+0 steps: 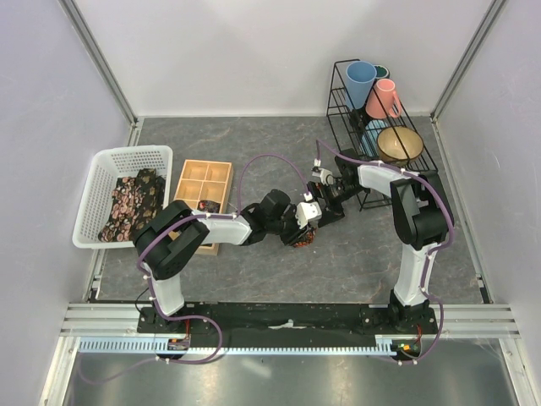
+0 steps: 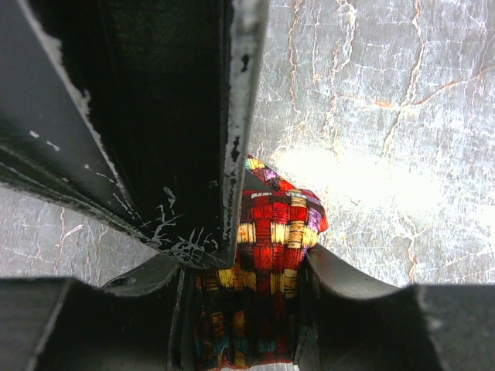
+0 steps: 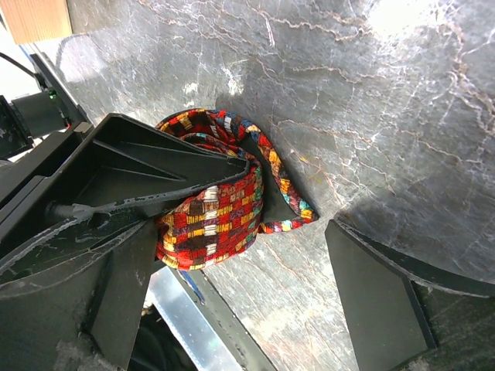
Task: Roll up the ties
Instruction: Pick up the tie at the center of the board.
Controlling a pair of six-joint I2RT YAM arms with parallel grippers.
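Observation:
A rolled tie [image 3: 220,209] with a red, yellow and orange patchwork print sits on the grey table, and its outer end curls loosely off the roll [image 3: 288,202]. My left gripper [image 2: 259,267] is shut on this roll [image 2: 274,232], one finger on each side. From above, the roll [image 1: 302,240] shows just under the left gripper [image 1: 301,225]. My right gripper [image 3: 244,236] is open beside it, with its left finger close against the roll and its right finger [image 3: 379,297] standing apart over bare table. More ties [image 1: 131,203], dark with a floral print, lie in the white basket [image 1: 101,165].
A wooden tray [image 1: 203,188] with compartments sits between the basket and the arms. A black wire rack [image 1: 342,101] at the back right holds cups and a bowl [image 1: 399,144]. White walls close in the table on three sides.

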